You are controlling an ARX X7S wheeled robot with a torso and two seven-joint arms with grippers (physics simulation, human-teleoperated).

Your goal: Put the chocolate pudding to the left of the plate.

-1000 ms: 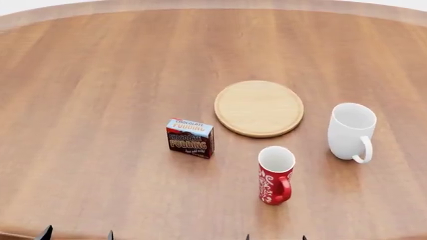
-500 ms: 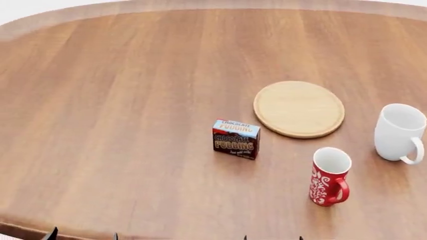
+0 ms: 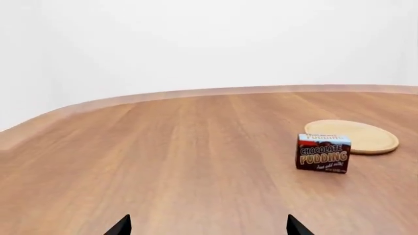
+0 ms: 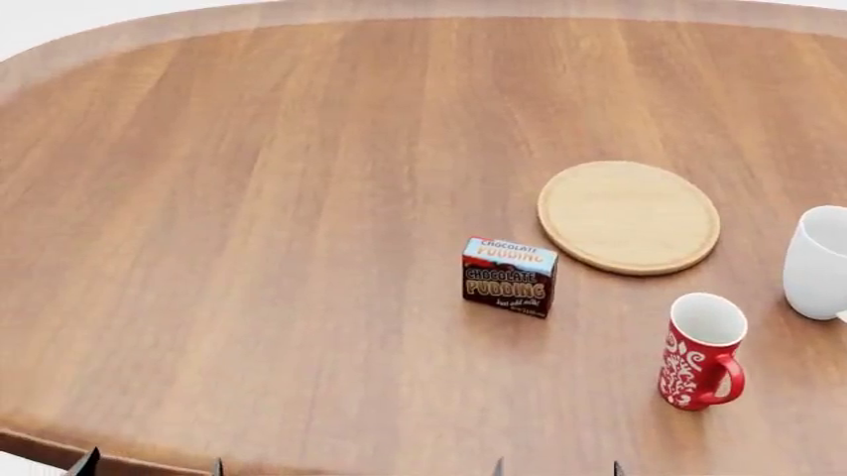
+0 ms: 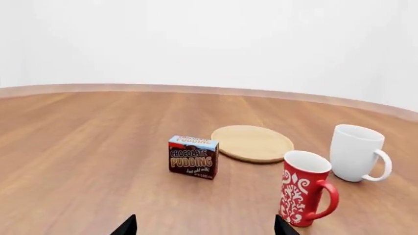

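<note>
everything has slid rightward in view; chocolate pudding stands near the plate, front-left, ungrasped; both grippers' fingers spread apart, empty.

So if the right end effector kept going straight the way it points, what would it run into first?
Probably the chocolate pudding, which stands roughly centred between the right end effector tips; the red mug sits just off to one side. Depth is unclear, so that's a guess.

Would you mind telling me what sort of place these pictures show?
Probably a simulated dining or kitchen tabletop: a round wooden table with a plate, a red mug, a white mug and a pudding carton, against blank white walls.
</note>
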